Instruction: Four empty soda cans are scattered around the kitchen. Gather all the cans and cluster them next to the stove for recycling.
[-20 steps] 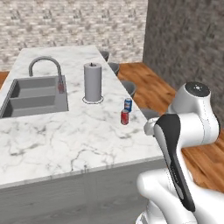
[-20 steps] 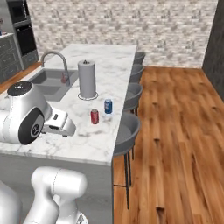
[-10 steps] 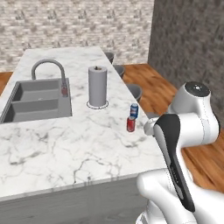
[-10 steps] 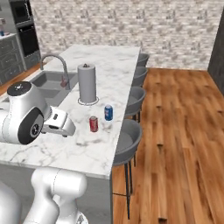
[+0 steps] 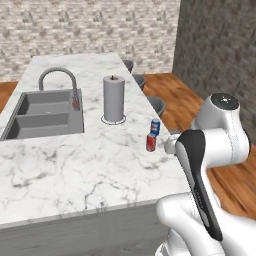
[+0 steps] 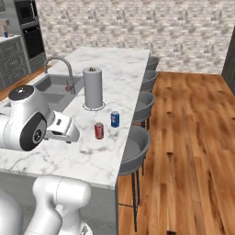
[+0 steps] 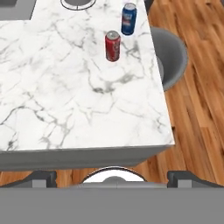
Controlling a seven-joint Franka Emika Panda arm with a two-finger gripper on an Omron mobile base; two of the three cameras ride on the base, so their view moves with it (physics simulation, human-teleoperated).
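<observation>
Two soda cans stand upright close together on the white marble island (image 5: 75, 165), near its stool-side edge. The red can (image 5: 151, 142) (image 6: 98, 131) (image 7: 112, 46) is the nearer one. The blue can (image 5: 155, 127) (image 6: 114, 119) (image 7: 128, 19) stands just beyond it, closer to the edge. My gripper (image 7: 114, 177) hangs in front of the island's near end, well short of both cans. It is open, its fingertips (image 7: 41, 177) wide apart with nothing between them. The white hand (image 6: 62, 131) points toward the cans. The stove is out of view.
A tall grey paper towel roll (image 5: 114, 98) (image 6: 92, 87) stands behind the cans. A double sink (image 5: 45, 112) with a curved faucet (image 5: 60, 75) lies to the left. Grey stools (image 6: 135, 147) (image 7: 170, 52) line the island's right side over the wood floor (image 6: 193, 137). A black wall oven (image 6: 30, 27) is far left.
The whole picture has shifted as the base drove, so the island and cans now sit closer and nearer the arm. The cans themselves stay put and the gripper stays open.
</observation>
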